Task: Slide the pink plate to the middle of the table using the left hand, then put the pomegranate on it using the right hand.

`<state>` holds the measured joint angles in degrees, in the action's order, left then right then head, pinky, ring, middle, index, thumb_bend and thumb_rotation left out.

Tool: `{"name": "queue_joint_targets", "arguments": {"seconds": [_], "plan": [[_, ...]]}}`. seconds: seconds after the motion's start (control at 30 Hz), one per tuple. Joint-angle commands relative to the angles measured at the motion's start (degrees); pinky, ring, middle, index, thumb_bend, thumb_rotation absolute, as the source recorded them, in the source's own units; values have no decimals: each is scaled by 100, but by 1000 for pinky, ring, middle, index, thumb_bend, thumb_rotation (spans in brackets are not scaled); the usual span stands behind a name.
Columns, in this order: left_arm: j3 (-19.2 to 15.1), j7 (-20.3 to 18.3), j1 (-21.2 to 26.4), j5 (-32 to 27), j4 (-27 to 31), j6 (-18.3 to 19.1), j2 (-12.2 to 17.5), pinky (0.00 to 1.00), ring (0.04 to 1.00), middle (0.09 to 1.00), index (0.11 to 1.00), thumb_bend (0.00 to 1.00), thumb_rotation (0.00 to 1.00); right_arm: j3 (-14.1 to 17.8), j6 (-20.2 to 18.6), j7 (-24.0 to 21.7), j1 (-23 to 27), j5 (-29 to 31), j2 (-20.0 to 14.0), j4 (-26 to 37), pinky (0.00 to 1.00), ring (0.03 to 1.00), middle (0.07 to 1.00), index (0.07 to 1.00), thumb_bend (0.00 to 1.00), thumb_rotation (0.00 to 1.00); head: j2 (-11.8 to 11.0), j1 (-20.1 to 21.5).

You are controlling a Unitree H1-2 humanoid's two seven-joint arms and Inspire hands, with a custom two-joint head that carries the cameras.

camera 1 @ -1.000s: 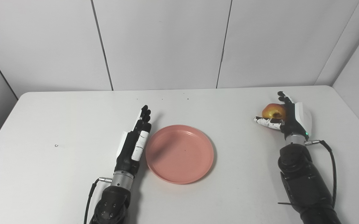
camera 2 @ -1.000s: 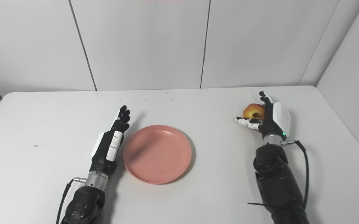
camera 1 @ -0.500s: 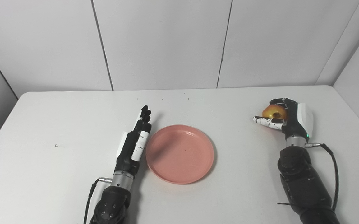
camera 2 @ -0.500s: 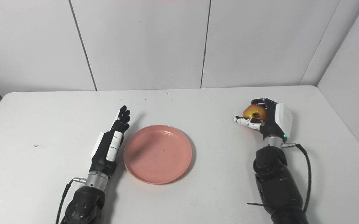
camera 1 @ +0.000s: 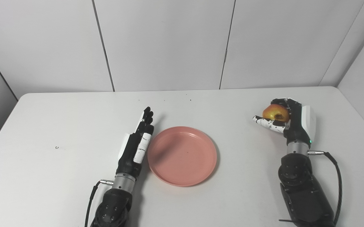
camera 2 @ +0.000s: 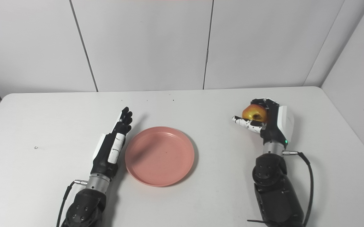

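— what are you looking at, biggest thing first?

— the desk point(camera 1: 59, 119) is carrying everything. the pink plate point(camera 1: 182, 156) is lying flat near its middle, so i'm judging the sliding step done. my left robot hand point(camera 1: 136, 145) is resting edge-on just beside the plate's left rim, fingers straight and close together, holding nothing; i can't tell whether it's touching the rim.

— and what's just changing?

— my right robot hand point(camera 1: 287, 118). a second ago its fingers were spread around the pomegranate point(camera 1: 275, 113), which was sitting on the desk. now they're curling over the top of the fruit, the thumb is reaching under it, and the hand is coming up and drifting a little toward the plate. the plate and my left robot hand aren't moving.

— so what does that mean for the task?

— i'm reading it as the grasp closing and the carry beginning. the placing is still to come.

— where's the fruit relative to you?

— it's clamped inside my right robot hand, against the palm, at the far right of the desk, well apart from the plate. it seems to be off the surface, though the thumb is hiding its underside.

— anything small worth noting?

— a tiny speck point(camera 1: 57, 147) is lying on the desk far to the left, out of the way.
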<state>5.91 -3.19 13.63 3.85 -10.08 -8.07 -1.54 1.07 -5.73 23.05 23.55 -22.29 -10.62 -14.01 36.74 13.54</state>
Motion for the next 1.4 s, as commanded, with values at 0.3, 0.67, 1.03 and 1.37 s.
{"name": "queue_joint_targets", "arguments": {"seconds": [0.3, 0.67, 1.03, 1.37], "plan": [[-33, -46, -24, -185, 157, 117, -57, 1000, 1000, 1000, 1000, 727, 1000, -349, 321, -533, -117, 74, 313, 1495, 453, 446, 496, 504, 517, 0, 10, -15], [-139, 49, -2, -344, 196, 437, -146, 1000, 1000, 1000, 1000, 750, 1000, -967, 362, -1101, -347, -29, 686, 2041, 435, 443, 495, 506, 517, 0, 28, -38], [-260, 45, -21, -531, 276, 638, -252, 1000, 1000, 1000, 1000, 756, 1000, -1336, 851, -1194, -495, -12, 957, 1551, 414, 431, 497, 514, 515, 0, 67, -55], [-276, 48, -33, -541, 342, 712, -280, 1000, 1000, 1000, 1000, 754, 1000, -1633, 824, -1524, -636, 30, 1163, 1439, 412, 428, 490, 524, 514, 0, 94, -73]]}}
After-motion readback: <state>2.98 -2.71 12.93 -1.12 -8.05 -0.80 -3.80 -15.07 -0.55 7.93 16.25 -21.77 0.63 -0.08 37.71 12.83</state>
